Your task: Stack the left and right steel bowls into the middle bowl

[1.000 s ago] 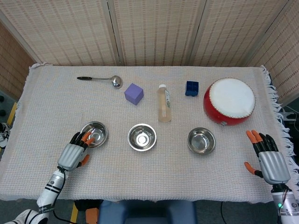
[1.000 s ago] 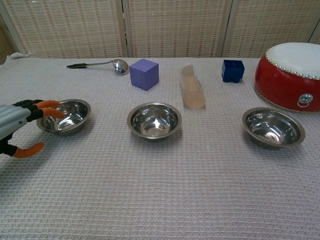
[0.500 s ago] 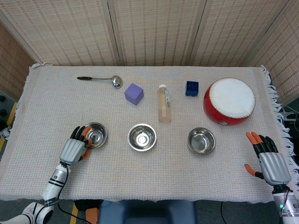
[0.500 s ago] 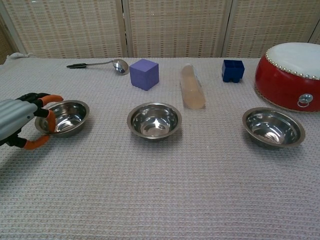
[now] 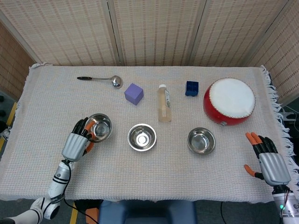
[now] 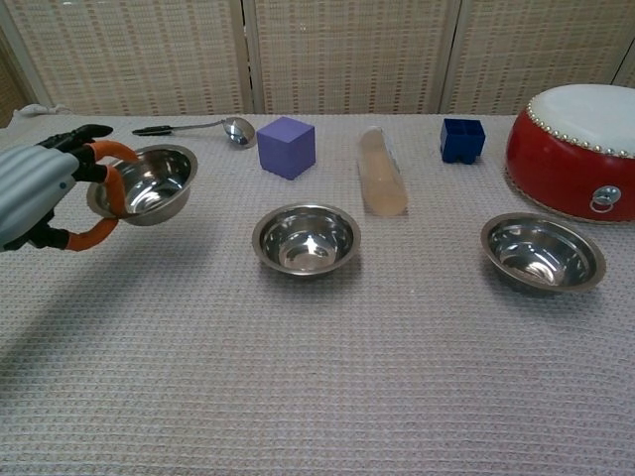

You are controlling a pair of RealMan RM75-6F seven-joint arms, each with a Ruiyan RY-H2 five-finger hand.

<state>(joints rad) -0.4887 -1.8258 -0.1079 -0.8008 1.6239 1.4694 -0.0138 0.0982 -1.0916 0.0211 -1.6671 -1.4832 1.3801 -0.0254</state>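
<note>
My left hand grips the left steel bowl by its near rim and holds it tilted above the cloth. The middle bowl sits empty in the centre of the table. Further right stands the right bowl, also empty. My right hand hovers open near the table's right front corner, well apart from the right bowl; the chest view does not show it.
Along the back lie a ladle, a purple cube, a bottle on its side, a blue block and a red drum. The cloth-covered table ends close to my right hand.
My left hand closed on the left bowl's rim and lifted it off the cloth, tilting it and carrying it slightly right. The right hand barely moved.
</note>
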